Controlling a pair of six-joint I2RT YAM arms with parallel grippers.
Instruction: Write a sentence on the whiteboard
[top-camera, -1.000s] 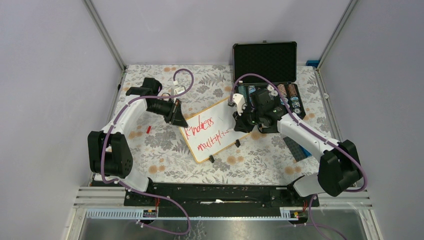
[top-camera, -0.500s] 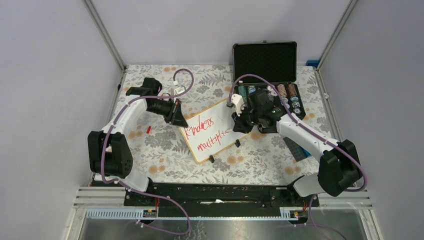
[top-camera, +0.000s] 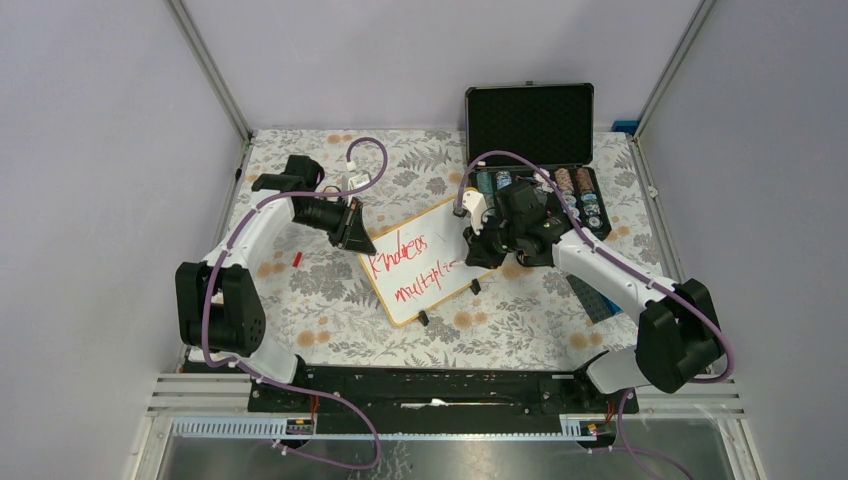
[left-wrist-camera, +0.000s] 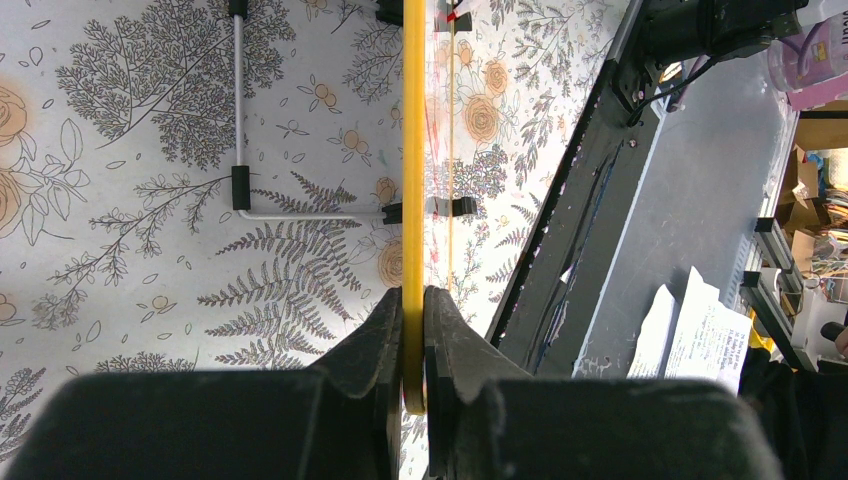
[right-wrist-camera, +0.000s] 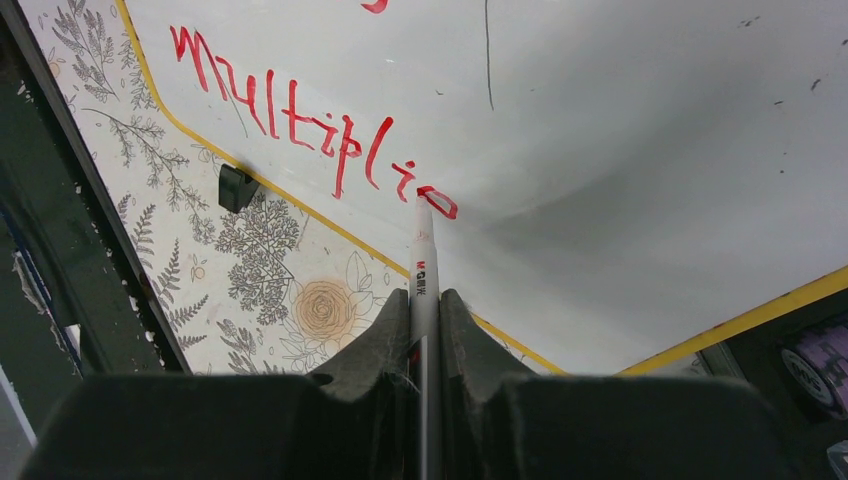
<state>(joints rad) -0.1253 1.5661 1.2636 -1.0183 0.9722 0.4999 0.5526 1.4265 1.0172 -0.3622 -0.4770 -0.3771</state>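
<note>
Lying askew near the middle of the flower-patterned tablecloth (top-camera: 320, 310), the small rectangular whiteboard with a thin yellowish rim and little black feet (top-camera: 445, 222) sits between the two arms. The left gripper (left-wrist-camera: 413, 300) is closed almost fully on the board's far-left edge, and the left wrist view shows the yellow rim pinched edge-on between its two black fingers. The right gripper (right-wrist-camera: 425, 300) is clamped tight around a slim white marker with a red tip (right-wrist-camera: 422, 250). The barrel runs forward between the fingers and the tip touches the board's white face. The sentence, red handwritten lettering in two slanted lines (top-camera: 412, 268), reads roughly "Kindness" above and "multipli" below. A small red loop follows, right at the marker tip, close to the board's near-right edge. Behind the right arm, at the far right of the table, stands an open black hard case with rows of round chips (top-camera: 530, 120), close beside the board. A small red scrap (top-camera: 298, 258) lies on the cloth beside the left arm.
</note>
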